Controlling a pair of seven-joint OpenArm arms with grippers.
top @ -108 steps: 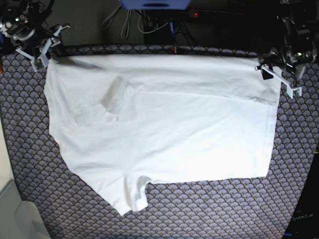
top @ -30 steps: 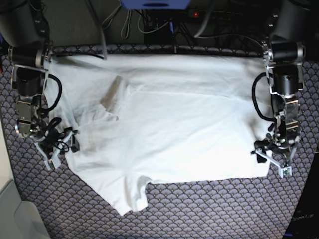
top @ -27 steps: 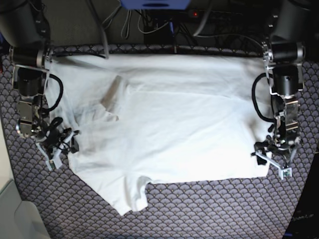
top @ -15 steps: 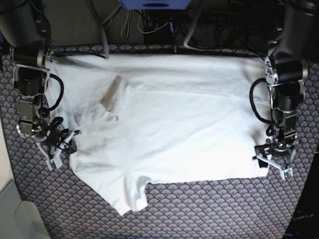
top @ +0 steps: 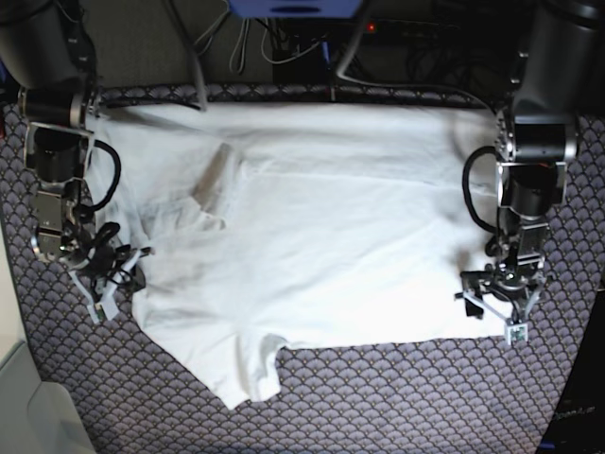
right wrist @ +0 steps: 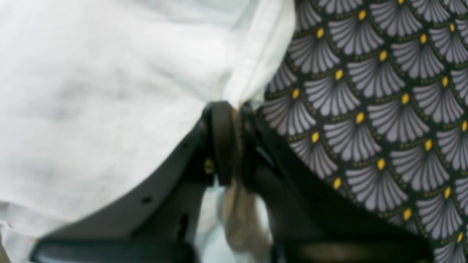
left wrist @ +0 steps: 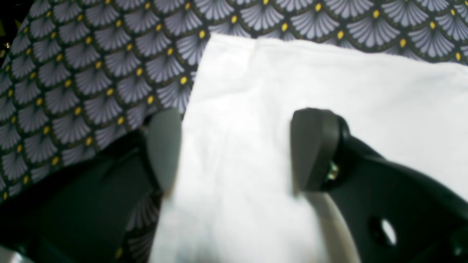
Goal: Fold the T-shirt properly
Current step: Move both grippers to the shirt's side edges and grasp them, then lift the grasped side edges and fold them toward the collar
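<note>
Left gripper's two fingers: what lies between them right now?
In the left wrist view, the open left gripper straddles the edge of the plain white thin-cloth T-shirt; only that cloth fills the gap, not yet pinched.

Scallop-patterned cloth [top: 378, 397]; dark cables [top: 284, 43] behind.

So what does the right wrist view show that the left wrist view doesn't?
Only the right wrist view shows the right gripper shut on the hemmed edge of the T-shirt, cloth pinched between its pads. Only the left wrist view shows the left gripper open, its fingers straddling a corner of the shirt without pinching it. Both show white cloth lying on the scallop-patterned cloth.
</note>
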